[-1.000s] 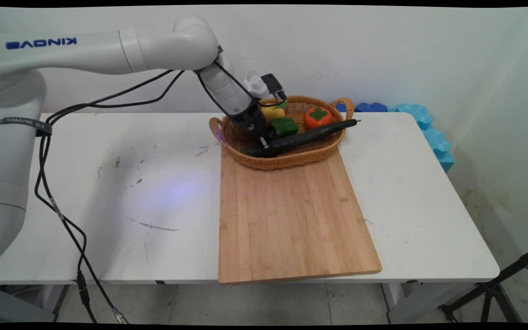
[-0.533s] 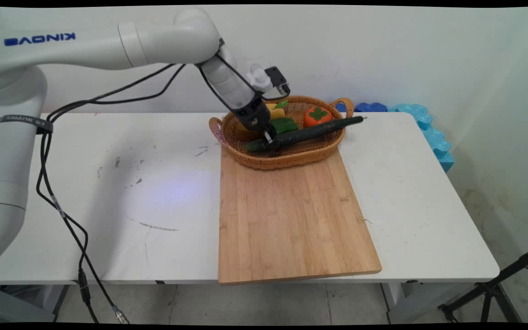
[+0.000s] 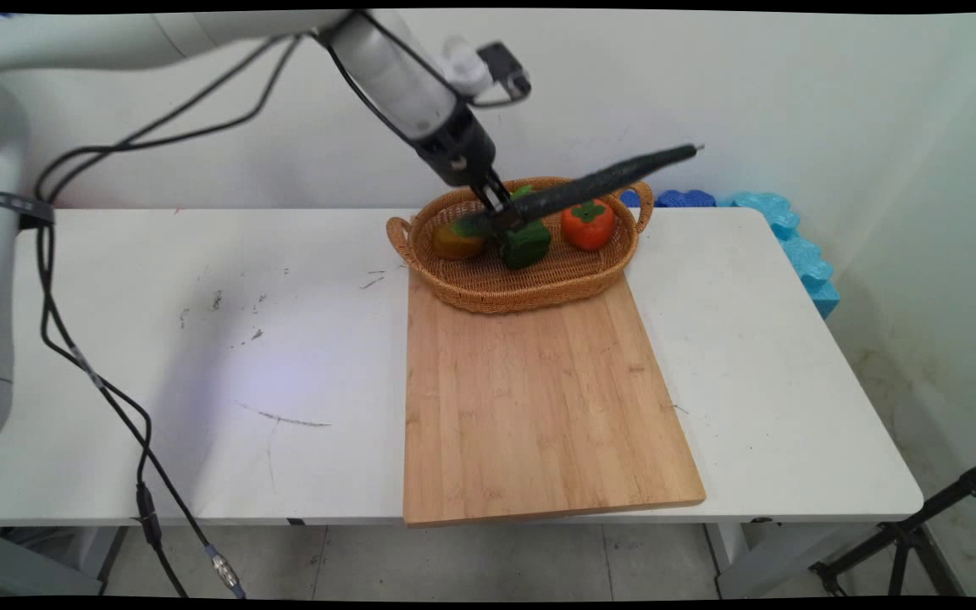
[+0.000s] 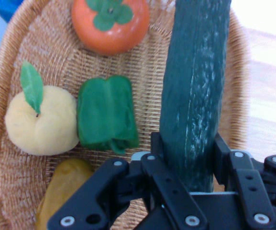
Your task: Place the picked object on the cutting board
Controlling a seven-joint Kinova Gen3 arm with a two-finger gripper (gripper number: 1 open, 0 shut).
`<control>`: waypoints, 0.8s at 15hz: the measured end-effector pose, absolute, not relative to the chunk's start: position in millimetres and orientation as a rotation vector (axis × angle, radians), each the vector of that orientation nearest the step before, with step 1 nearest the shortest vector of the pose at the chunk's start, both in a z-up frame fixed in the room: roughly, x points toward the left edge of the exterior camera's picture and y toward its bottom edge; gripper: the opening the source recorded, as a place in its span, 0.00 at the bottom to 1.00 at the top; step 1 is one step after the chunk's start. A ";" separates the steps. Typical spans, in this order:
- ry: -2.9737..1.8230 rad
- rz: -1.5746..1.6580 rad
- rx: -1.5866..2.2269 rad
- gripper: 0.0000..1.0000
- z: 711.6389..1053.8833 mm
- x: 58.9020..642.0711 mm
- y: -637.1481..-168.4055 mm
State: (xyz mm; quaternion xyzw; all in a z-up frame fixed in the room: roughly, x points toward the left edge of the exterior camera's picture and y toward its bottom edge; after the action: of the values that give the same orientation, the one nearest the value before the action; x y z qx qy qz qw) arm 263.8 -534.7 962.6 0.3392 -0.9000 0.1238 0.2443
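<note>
Clenched on one end of a long dark cucumber (image 3: 577,187), the end effector (image 3: 492,206) holds it clear above the wicker basket (image 3: 488,292), its far end tilting up. Below the end effector the basket holds a green pepper (image 4: 106,117), persimmon (image 4: 110,24), yellow fruit (image 4: 42,127) and a brownish piece (image 4: 63,189).

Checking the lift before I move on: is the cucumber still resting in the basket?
No, the cucumber is clamped in the hand and raised above the basket.

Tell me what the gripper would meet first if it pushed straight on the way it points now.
Probably the wicker basket floor: the gripper, shut on the cucumber, looks down into it beside the green pepper. Depth is unclear.
</note>
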 end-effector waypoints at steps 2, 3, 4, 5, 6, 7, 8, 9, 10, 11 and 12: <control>-2.445 0.339 0.916 0.00 985.6 266.3 -522.0; -2.441 0.337 0.912 0.00 998.0 268.4 -513.5; -2.440 0.335 0.909 0.00 1005.3 269.9 -507.5; -2.441 0.331 0.903 0.00 1014.8 272.2 -498.1; -2.441 0.327 0.902 0.00 1020.5 274.2 -491.4; -2.445 0.322 0.898 0.00 1027.4 276.4 -481.5; -2.451 0.314 0.896 0.00 1032.8 279.3 -469.8; -2.457 0.308 0.893 0.00 1035.9 281.0 -460.1; -2.466 0.300 0.892 0.00 1037.4 283.4 -447.8; -2.473 0.295 0.895 0.00 1036.1 285.4 -439.4; -2.479 0.290 0.899 0.00 1033.8 286.7 -432.3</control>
State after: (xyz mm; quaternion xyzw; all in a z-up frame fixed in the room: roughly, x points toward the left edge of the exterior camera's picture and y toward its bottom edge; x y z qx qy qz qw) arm 286.7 -432.3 1033.8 0.3288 -0.9067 0.1060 0.2419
